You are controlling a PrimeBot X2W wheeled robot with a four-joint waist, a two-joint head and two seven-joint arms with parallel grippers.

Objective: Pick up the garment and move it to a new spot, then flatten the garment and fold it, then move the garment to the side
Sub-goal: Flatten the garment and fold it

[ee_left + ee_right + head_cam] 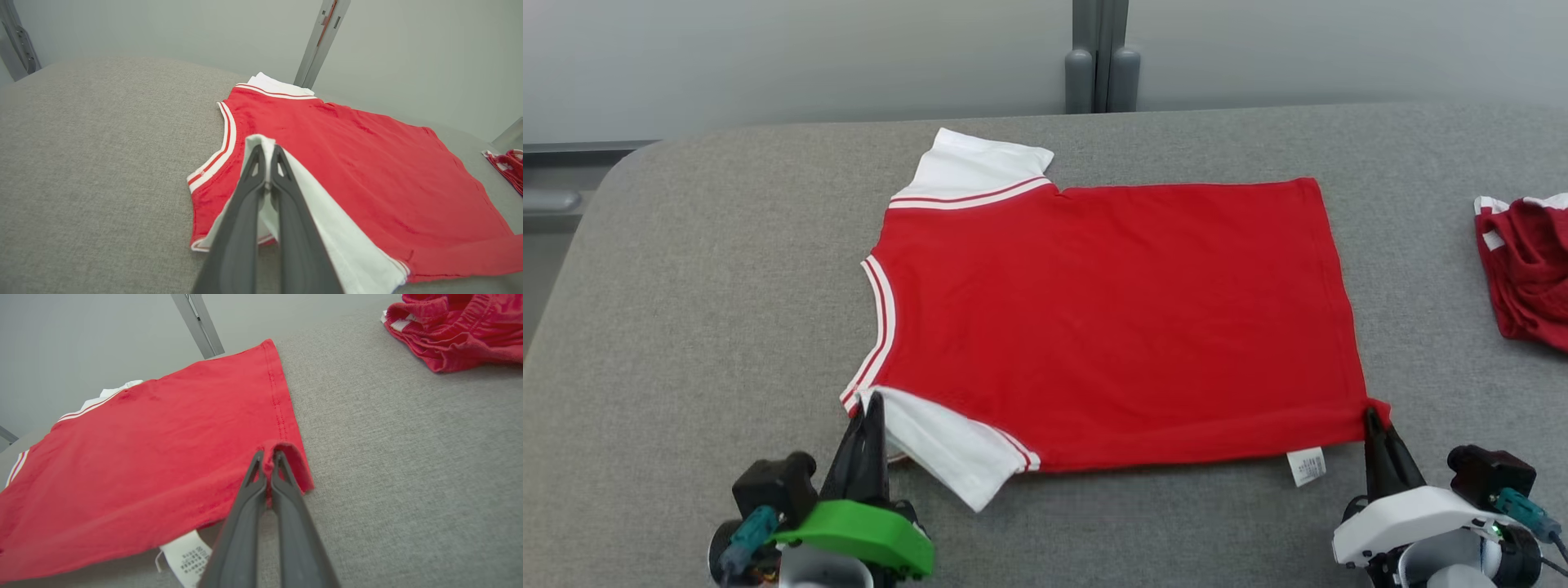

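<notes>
The left gripper is clamped tight on the white fabric of the near sleeve. Its two dark fingers are pressed together over the sleeve's upper edge, just beside the striped neckline. In the left wrist view a small fold of white cloth stands up between the fingertips. The right gripper is likewise pinched closed, gripping the near corner of the hem, where a little tab of red cloth curls up around its tips.

Between the two grippers lies the garment, a red T-shirt with white sleeves. It is spread flat on the grey padded table, roughly at its middle. Its long axis runs side to side across the table, with the neck opening pointing to the robot's left and the hem to the robot's right. The far sleeve sticks out toward the back edge, and the near sleeve angles toward the robot. A white care label pokes out from under the near side seam, close to the right gripper.

Well apart, at the table's right edge, sits a crumpled second red garment with white trim. Behind the table are a pale wall and a grey upright post.
</notes>
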